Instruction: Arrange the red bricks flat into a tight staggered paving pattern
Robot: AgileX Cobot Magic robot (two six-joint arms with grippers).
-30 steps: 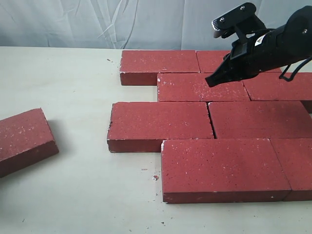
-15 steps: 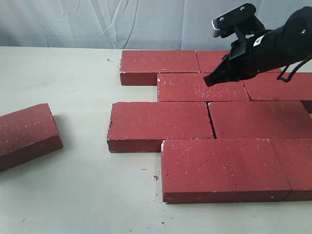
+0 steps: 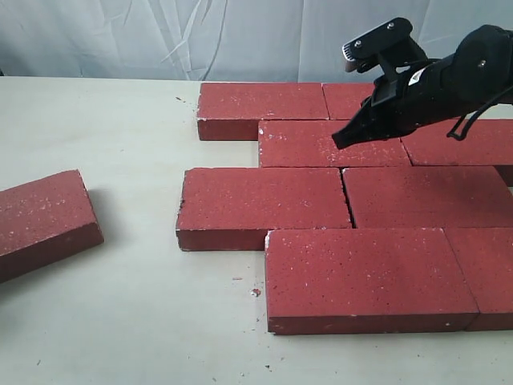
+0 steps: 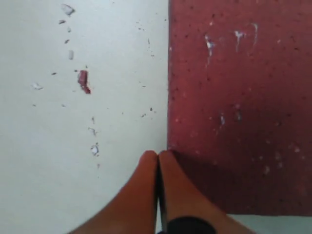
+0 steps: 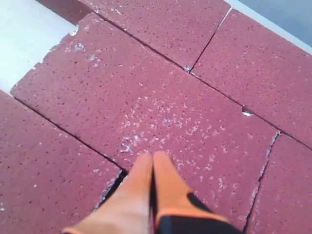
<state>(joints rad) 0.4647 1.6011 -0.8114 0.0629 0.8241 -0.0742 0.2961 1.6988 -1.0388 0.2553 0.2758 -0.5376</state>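
Observation:
Several red bricks lie flat in staggered rows on the right, among them a back-row brick, a third-row brick and a front brick. One loose red brick lies skewed at the far left, apart from the rest. My right gripper is shut and empty, with its tips low over a second-row brick. The right wrist view puts that gripper by a joint between bricks. The left gripper is shut, its tips at the corner of the loose brick. The exterior view does not show it.
The pale table lies bare between the loose brick and the laid rows. Small brick crumbs lie on it, and another chip sits near the front brick. A grey cloth backdrop hangs behind.
The loose brick on the left slid a little to the right, then stopped. My right gripper drifted slightly left and down over the second row.

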